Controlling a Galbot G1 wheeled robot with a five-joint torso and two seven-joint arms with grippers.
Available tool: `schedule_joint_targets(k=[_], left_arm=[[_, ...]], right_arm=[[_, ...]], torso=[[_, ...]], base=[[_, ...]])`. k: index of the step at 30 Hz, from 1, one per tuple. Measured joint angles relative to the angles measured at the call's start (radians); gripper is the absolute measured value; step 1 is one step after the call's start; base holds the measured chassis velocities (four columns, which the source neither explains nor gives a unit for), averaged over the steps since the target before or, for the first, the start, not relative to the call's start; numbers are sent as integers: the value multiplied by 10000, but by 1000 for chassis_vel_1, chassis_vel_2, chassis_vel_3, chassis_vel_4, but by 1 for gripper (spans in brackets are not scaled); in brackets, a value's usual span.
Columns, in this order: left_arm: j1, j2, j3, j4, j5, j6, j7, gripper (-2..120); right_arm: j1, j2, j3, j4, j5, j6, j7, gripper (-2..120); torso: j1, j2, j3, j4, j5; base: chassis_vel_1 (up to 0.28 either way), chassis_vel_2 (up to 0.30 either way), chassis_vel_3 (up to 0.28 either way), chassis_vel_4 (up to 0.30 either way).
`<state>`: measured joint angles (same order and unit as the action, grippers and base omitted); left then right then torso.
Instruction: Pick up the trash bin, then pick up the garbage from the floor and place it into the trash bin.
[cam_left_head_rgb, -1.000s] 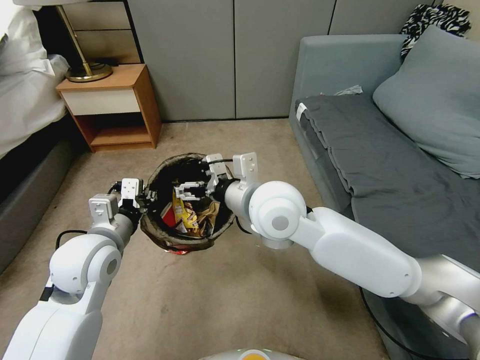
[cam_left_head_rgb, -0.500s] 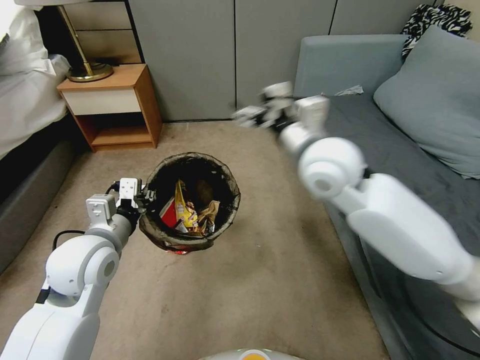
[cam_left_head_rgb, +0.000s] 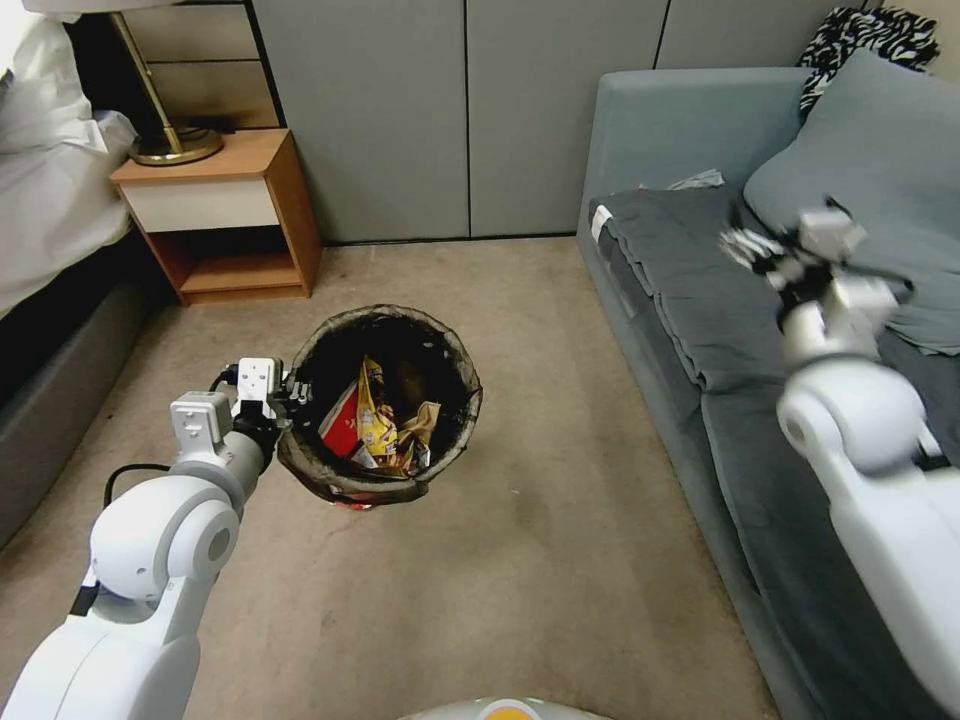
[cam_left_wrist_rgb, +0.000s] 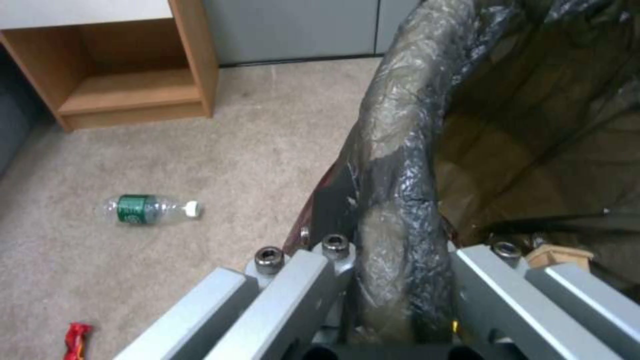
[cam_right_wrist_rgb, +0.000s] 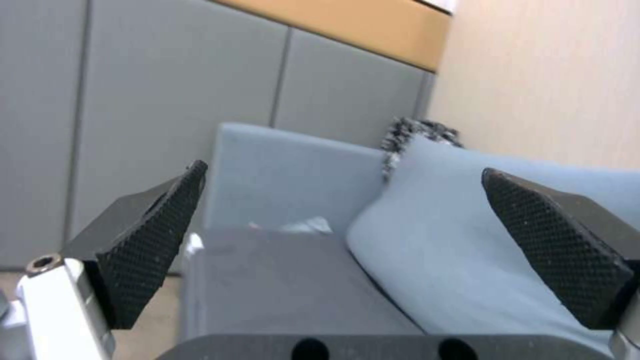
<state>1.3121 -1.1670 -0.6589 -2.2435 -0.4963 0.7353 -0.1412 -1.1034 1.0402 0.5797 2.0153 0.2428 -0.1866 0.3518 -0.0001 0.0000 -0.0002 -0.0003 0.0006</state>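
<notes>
The trash bin (cam_left_head_rgb: 452, 352), round with a dark liner over its rim, hangs just above the floor (cam_left_head_rgb: 560, 520) in the middle of the head view. My left gripper (cam_left_head_rgb: 285, 393) is shut on its near-left rim; the left wrist view shows the lined rim (cam_left_wrist_rgb: 400, 200) pinched in the left gripper (cam_left_wrist_rgb: 393, 272). Garbage lies inside: a yellow packet (cam_left_head_rgb: 372, 425), a red-and-white wrapper (cam_left_head_rgb: 340, 425) and a tan paper bag (cam_left_head_rgb: 420, 425). A green-labelled bottle (cam_left_wrist_rgb: 143, 209) and a red wrapper (cam_left_wrist_rgb: 75, 340) lie on the carpet. My right gripper (cam_left_head_rgb: 762, 250) is open and empty over the sofa, its pads (cam_right_wrist_rgb: 153, 240) wide apart.
A grey sofa (cam_left_head_rgb: 690, 300) with a blue-grey pillow (cam_left_head_rgb: 860, 160) runs along the right. A wooden nightstand (cam_left_head_rgb: 225, 215) with a brass lamp (cam_left_head_rgb: 175, 145) stands at the back left beside a bed (cam_left_head_rgb: 50, 180). Grey wall panels close the back.
My right arm has swung up from over the bin's mouth and far to the right, ending above the sofa. The left gripper and the bin have stayed put.
</notes>
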Motion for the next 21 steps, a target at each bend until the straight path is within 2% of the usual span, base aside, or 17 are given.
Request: schedule_joint_targets(k=[2,14,21], left_arm=[[55,23,17,0,33,0,-33,1],[150,-81,79,-42,142,0,-31,1],[65,-47,52,-40,77,1,-4,1]], right_arm=[[-655,775,308,9,-675,313,-154,100],[-930,1609,318,-178,-1124,755,-169,100],[-912,1693,202,-262,-1175,778,-206,100]], torso=[[0,1,0,3,-8],[0,0,1,4,-7],[2,0,2,3,-6]], base=[[0,0,0,0],[0,0,0,0],[0,0,0,0]])
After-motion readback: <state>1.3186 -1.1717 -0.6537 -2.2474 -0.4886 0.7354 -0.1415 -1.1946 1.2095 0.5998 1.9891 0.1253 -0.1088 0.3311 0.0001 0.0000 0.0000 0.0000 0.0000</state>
